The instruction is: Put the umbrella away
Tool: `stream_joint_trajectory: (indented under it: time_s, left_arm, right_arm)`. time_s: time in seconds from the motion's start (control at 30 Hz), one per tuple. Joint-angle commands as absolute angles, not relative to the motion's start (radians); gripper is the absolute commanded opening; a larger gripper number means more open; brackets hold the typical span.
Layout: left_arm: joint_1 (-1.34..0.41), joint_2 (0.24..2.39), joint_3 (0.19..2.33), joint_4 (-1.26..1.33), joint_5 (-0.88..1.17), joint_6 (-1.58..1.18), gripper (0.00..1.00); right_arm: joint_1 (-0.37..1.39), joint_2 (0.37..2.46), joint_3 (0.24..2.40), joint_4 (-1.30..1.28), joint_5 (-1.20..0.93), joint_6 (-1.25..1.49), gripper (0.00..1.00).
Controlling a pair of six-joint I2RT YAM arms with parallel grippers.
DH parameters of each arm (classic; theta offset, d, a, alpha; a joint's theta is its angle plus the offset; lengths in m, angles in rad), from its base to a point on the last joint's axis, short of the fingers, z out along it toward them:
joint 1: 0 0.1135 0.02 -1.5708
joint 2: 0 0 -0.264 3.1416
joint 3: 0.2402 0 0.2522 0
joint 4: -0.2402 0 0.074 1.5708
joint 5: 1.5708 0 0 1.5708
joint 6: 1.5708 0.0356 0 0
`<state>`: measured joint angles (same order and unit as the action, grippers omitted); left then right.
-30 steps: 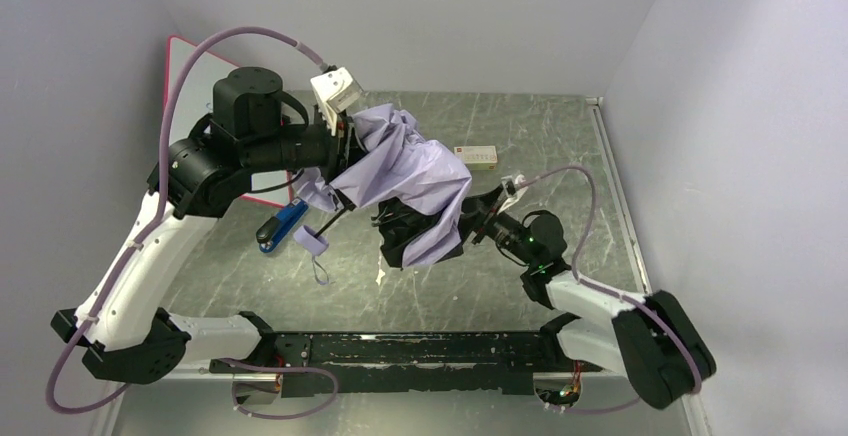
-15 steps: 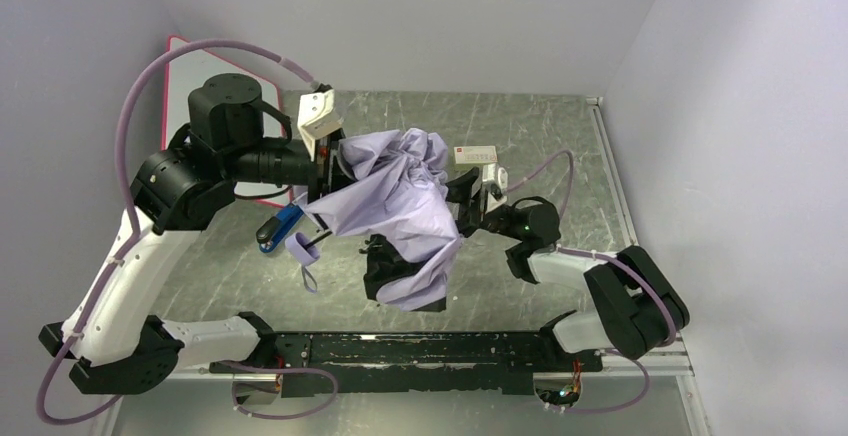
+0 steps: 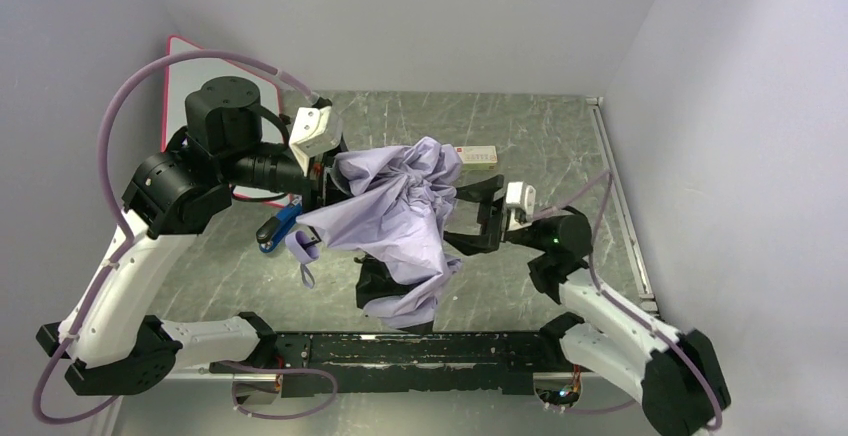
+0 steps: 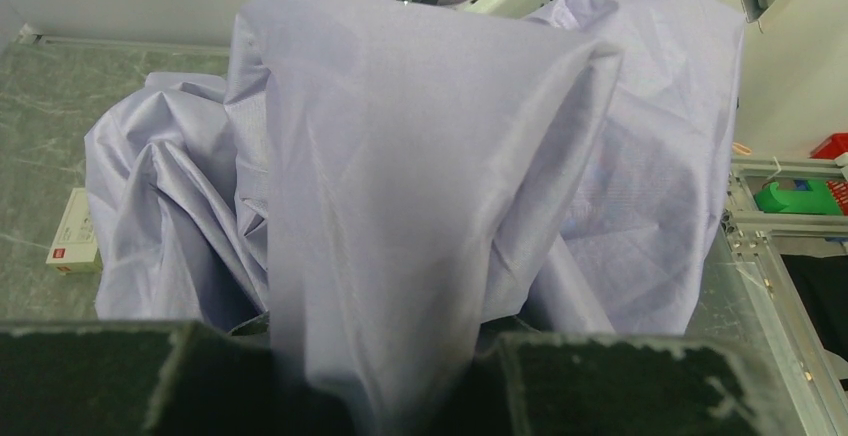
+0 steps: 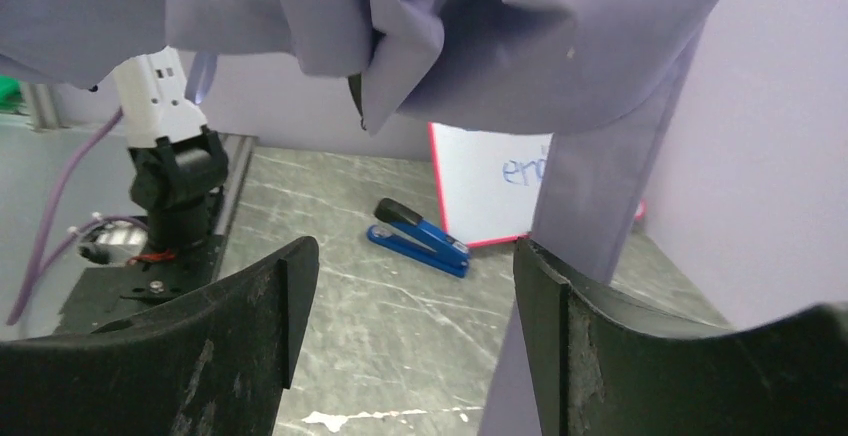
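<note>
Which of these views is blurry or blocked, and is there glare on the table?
Top view: sharp, evenly lit, no strong glare on the table. Left wrist: the umbrella fills the frame; the fingers at the bottom are dark and soft. Right wrist: fabric hangs across the top, while the stapler behind looks fairly sharp.

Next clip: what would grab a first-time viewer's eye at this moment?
The crumpled lavender umbrella dominates, bunched over the middle of the table with its fabric pinched in the left gripper. The right gripper stands open just beside the fabric's right edge. At the left, a blue stapler lies near a red-framed whiteboard.
</note>
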<state>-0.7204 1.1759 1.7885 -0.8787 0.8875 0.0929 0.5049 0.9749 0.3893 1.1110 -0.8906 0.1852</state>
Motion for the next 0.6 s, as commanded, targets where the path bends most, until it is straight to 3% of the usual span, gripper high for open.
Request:
stream_joint_trajectory:
  time_s: [0.0,0.2,0.57]
  left_arm:
    - [-0.728,1.151,1.816,-0.852,0.939,0.117,0.05]
    - [-0.729,1.153,1.816,-0.848,0.953,0.114,0.05]
    - [-0.731,1.149,1.814,-0.845,1.021,0.115,0.05]
  right_arm:
    - [0.506,0.813,0.421,0.740,-0.765,0.012,0.75]
    - [0.506,0.719,0.455,0.544,-0.723,-0.080,0.75]
    - [0.500,0.902,0.538,0.589,-0.820,-0.085,0.76]
